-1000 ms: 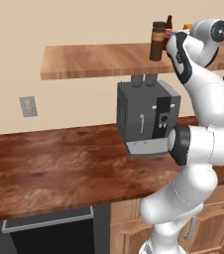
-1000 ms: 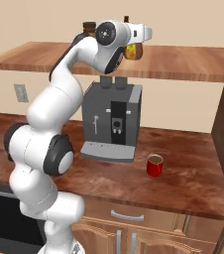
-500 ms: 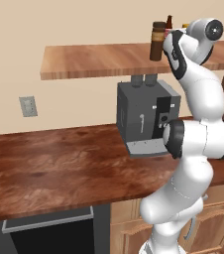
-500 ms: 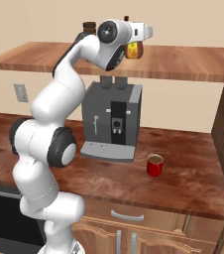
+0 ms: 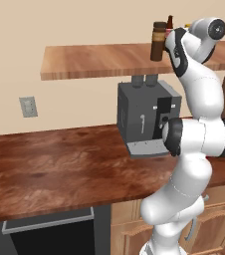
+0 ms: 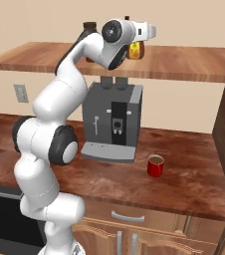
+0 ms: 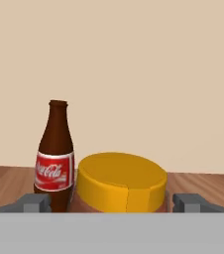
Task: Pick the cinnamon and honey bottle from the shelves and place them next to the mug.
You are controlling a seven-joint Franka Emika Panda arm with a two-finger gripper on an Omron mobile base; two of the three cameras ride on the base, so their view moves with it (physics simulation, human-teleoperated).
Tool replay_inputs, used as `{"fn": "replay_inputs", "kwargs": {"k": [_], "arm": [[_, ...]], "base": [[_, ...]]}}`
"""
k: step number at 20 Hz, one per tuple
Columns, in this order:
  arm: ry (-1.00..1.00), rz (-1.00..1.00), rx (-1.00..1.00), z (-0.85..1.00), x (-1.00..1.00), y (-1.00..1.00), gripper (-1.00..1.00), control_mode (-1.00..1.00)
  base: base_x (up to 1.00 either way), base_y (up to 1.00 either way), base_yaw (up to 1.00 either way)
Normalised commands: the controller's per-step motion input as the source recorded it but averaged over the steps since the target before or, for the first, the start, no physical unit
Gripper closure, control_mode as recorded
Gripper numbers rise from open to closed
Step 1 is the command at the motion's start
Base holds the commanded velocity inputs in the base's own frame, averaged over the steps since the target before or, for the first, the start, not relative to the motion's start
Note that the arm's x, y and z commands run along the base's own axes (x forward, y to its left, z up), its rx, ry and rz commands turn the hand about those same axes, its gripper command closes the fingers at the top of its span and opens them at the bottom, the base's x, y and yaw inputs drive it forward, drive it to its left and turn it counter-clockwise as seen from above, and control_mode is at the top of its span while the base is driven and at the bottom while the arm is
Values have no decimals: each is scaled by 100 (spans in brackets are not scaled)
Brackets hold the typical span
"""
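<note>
The honey bottle (image 7: 122,182) stands upright on the shelves (image 6: 184,62), its long axis vertical and its broad yellow cap facing up toward the hand camera. In the hand view the cap is a smooth, flat-topped disc with a faint seam down its side, and the amber body below it is mostly hidden. In the right base view the bottle (image 6: 136,50) shows as an amber-orange shape with a yellow label, just under the white hand. The gripper (image 7: 112,202) is spread wide, with one grey fingertip (image 7: 33,202) on each side of the cap and a gap between each tip and the bottle; it holds nothing.

Just beside the honey bottle, touching or nearly touching it in the hand view, stands a slim brown glass cola bottle (image 7: 56,158) with a red label, also upright. The cinnamon (image 5: 158,41), a dark brown cylinder with a tan band near its dark cap, stands upright farther along the same plank, just beside the arm's upper links. The shelves are thick reddish-brown wood with visible grain.

Below them a boxy grey coffee machine (image 6: 112,123) sits on the dark wooden desk (image 6: 194,184). The glossy red mug (image 6: 155,166) stands on the desk near the machine's front corner, well below the bottles.
</note>
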Motion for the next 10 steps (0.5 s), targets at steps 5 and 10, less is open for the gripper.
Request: {"fn": "replay_inputs", "kwargs": {"k": [5,10], "arm": [[0,3,0,0,0,-12,100,-100],[0,0,0,0,0,-4,100,-100]], "base": [[0,0,0],[0,0,0]]}}
